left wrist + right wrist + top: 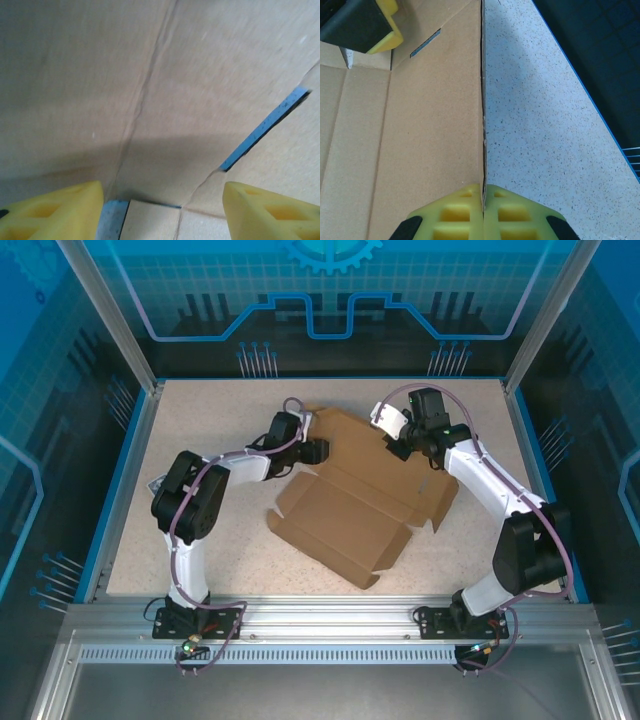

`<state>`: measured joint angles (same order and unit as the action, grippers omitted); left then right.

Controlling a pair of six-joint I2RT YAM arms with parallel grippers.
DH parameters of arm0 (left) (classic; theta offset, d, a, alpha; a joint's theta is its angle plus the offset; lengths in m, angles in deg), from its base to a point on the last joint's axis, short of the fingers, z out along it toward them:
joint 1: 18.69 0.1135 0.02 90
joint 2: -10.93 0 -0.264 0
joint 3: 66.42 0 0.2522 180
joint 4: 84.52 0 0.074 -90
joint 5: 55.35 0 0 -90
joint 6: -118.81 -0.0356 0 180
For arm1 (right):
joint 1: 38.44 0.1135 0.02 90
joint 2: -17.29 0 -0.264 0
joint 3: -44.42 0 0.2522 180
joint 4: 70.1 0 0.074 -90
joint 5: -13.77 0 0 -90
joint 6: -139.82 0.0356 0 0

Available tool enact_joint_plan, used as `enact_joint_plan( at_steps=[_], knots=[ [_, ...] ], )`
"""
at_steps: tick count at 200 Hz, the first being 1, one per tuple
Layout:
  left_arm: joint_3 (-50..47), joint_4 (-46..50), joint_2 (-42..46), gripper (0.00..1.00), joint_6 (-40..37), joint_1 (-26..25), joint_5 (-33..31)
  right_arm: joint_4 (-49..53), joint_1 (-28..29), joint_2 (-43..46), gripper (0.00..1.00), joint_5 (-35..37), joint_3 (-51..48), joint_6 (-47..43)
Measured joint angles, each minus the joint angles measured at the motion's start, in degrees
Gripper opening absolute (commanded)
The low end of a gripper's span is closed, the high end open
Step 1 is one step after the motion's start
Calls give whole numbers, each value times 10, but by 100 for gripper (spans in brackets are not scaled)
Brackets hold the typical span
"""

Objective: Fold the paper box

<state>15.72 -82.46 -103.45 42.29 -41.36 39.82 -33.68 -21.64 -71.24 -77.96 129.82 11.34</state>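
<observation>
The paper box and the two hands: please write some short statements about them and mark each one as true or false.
1. The right hand is shut on an edge of the paper box. True.
2. The left hand is shut. False: it is open, close to the cardboard.
3. The paper box is fully folded and closed. False: it lies mostly spread open, with its flaps out.
4. The box rests on a light, speckled table. True.
</observation>
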Motion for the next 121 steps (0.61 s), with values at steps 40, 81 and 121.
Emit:
enact_joint_plan(
  at_steps=[40, 81, 121],
  knots=[
    [-23, 19, 0, 65, 21, -3, 0, -2, 0, 0, 3, 2, 0, 5],
    [-23, 20, 0, 59, 31, -14, 14, -2, 0, 0, 3, 4, 0, 10],
    [-26, 13, 1, 53, 34, -27, 49, -4, 0, 0, 3, 13, 0, 16]
  ],
)
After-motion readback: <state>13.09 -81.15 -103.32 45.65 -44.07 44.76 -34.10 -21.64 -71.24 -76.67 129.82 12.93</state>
